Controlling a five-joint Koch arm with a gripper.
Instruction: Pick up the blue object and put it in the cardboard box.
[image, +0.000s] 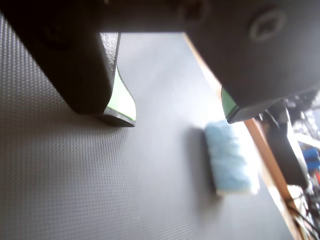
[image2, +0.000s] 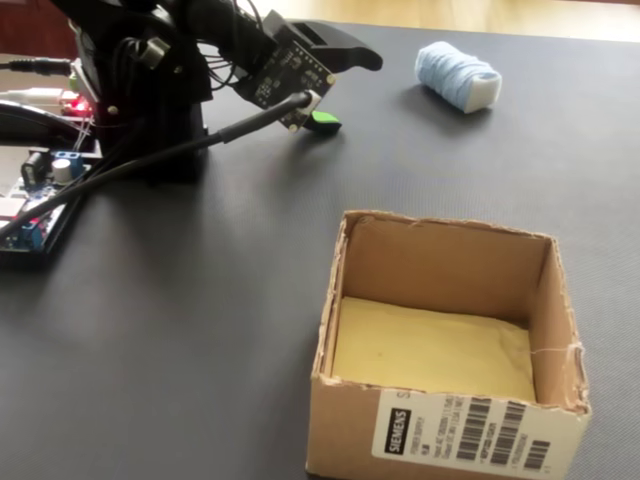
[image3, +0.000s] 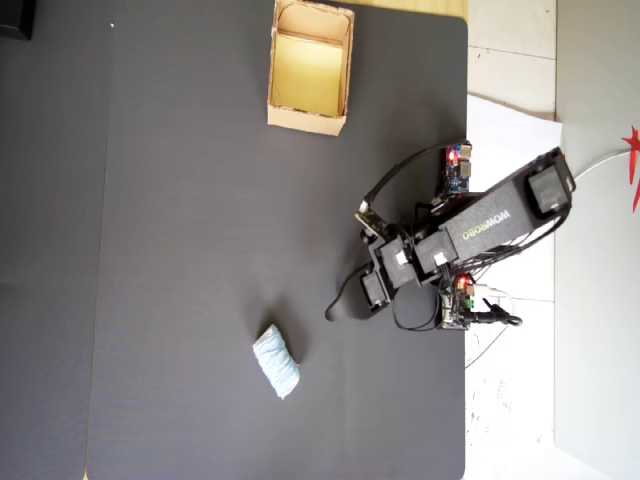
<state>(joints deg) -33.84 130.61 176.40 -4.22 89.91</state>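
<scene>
The blue object is a pale blue roll with whitish ends, lying on the dark mat. In the wrist view it sits below and just inside the right jaw tip. My gripper is open above the mat with a wide gap between its green-padded jaws and nothing in it. In the fixed view the gripper hangs left of the roll, apart from it. The overhead view shows the gripper to the right of the roll. The cardboard box stands open and empty, also in the overhead view.
The arm's base and cables stand at the mat's edge, with a circuit board beside them. The mat ends at a wooden strip close to the roll. A pale surface lies beyond the mat.
</scene>
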